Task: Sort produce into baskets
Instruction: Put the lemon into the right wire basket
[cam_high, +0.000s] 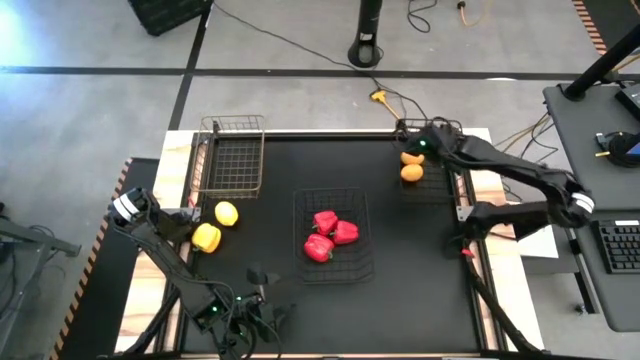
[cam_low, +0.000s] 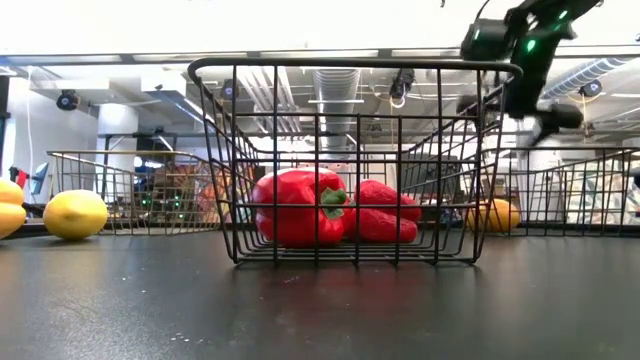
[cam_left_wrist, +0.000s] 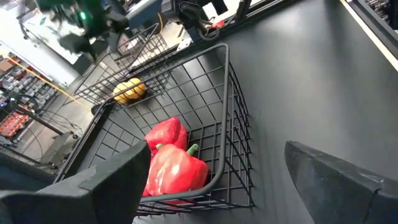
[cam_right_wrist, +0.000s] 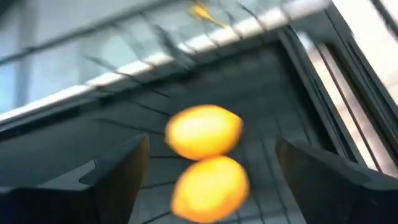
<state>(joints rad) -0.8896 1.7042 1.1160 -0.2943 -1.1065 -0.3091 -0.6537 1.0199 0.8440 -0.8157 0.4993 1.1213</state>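
Observation:
Three red peppers (cam_high: 330, 235) lie in the dark centre basket (cam_high: 300, 262). Two orange-yellow fruits (cam_high: 411, 165) rest side by side on the floor of the dark basket (cam_high: 442, 192) at the far right. My right gripper (cam_high: 413, 143) hangs open just above them, tilted down, nothing between its fingers (cam_right_wrist: 118, 174). The copper basket (cam_high: 232, 155) at the far left holds nothing. A yellow fruit (cam_high: 227, 213) and a yellow pepper (cam_high: 206, 237) sit on the table beside it. My left gripper (cam_high: 268, 297) waits open near the front edge, pointing at the centre basket.
The tabletop is black, with bare stretches between the baskets and along the front. Wooden side rails (cam_high: 478, 200) border the left and right edges. A desk with a keyboard (cam_high: 620, 245) stands beyond the right edge, and cables lie on the floor behind the table.

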